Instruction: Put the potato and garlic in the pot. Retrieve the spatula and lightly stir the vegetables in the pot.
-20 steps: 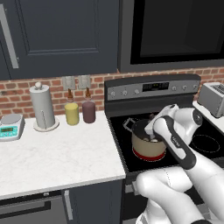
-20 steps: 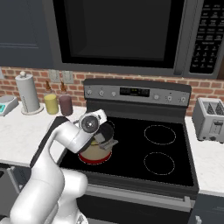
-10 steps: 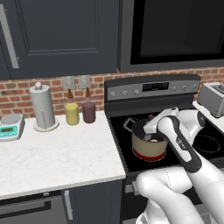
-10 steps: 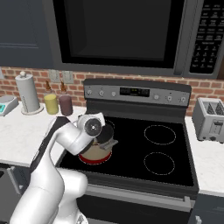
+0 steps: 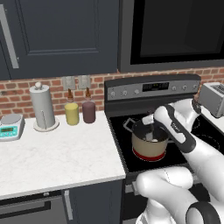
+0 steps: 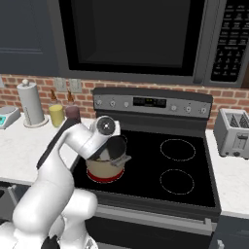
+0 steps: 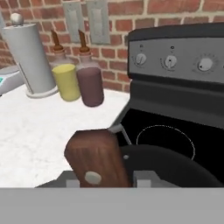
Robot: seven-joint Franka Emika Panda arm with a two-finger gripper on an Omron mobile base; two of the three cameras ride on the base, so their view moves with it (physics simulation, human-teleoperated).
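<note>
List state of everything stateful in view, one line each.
pot: upright on the front left burner, no lid.
burner under pot: glowing red.
spatula handle: wooden, upright between the fingertips, over the pot.
gripper: at the pot mouth; holding the handle.
other burners: dark.
toaster: slots empty.
yellow canister: upright, stopper in.
maroon canister: upright, stopper in.
paper towel roll: upright on holder.

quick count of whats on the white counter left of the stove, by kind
Paper towel roll on its holder: 1
Canisters: 2, one yellow and one maroon
Kitchen scale: 1
Total: 4
</note>
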